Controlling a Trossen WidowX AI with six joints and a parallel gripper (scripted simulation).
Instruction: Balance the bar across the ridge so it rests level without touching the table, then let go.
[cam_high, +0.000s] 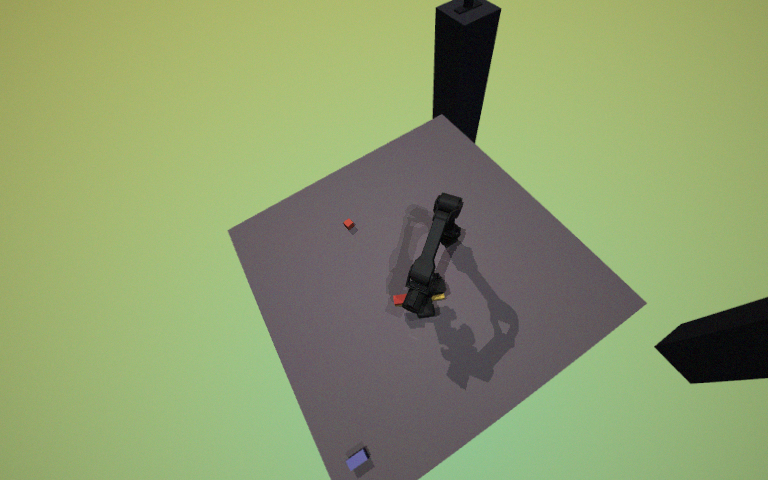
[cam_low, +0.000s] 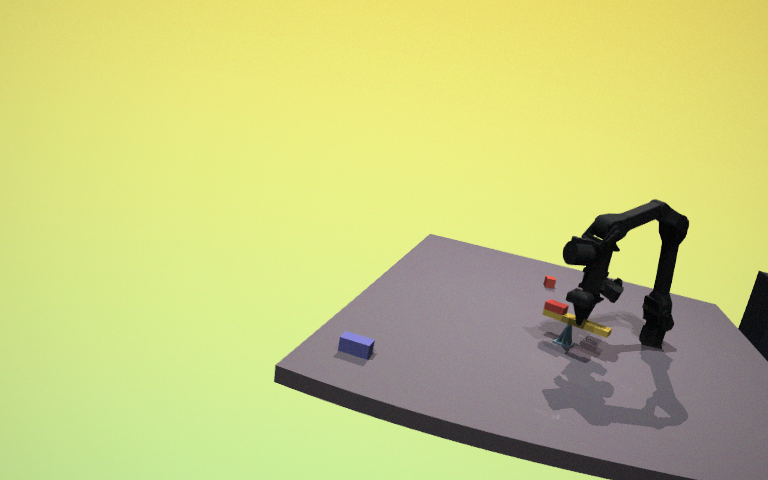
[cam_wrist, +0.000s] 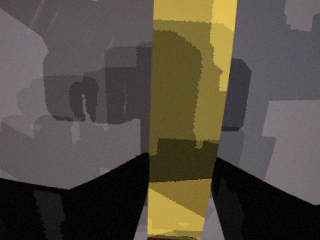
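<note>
The yellow bar (cam_high: 439, 297) (cam_low: 598, 328) (cam_wrist: 182, 100) has a red block (cam_high: 399, 299) (cam_low: 555, 307) on one end. My gripper (cam_low: 579, 322) (cam_wrist: 180, 163) is shut on the bar near its middle, with a finger on each side of it in the wrist view. The teal ridge (cam_low: 565, 337) stands on the table under the bar, a little to the red block's side of the fingers in the exterior view. Its top is at or just below the bar's underside; I cannot tell whether they touch. Both bar ends are off the table. In the top view the arm hides the ridge.
A small red cube (cam_high: 348, 223) (cam_low: 549, 281) lies on the table (cam_high: 317, 271) (cam_low: 441, 316) away from the bar. A blue-violet block (cam_high: 357, 459) (cam_low: 356, 345) lies near a table corner. Dark pillars (cam_high: 465, 67) (cam_high: 719, 348) stand beyond the table edges.
</note>
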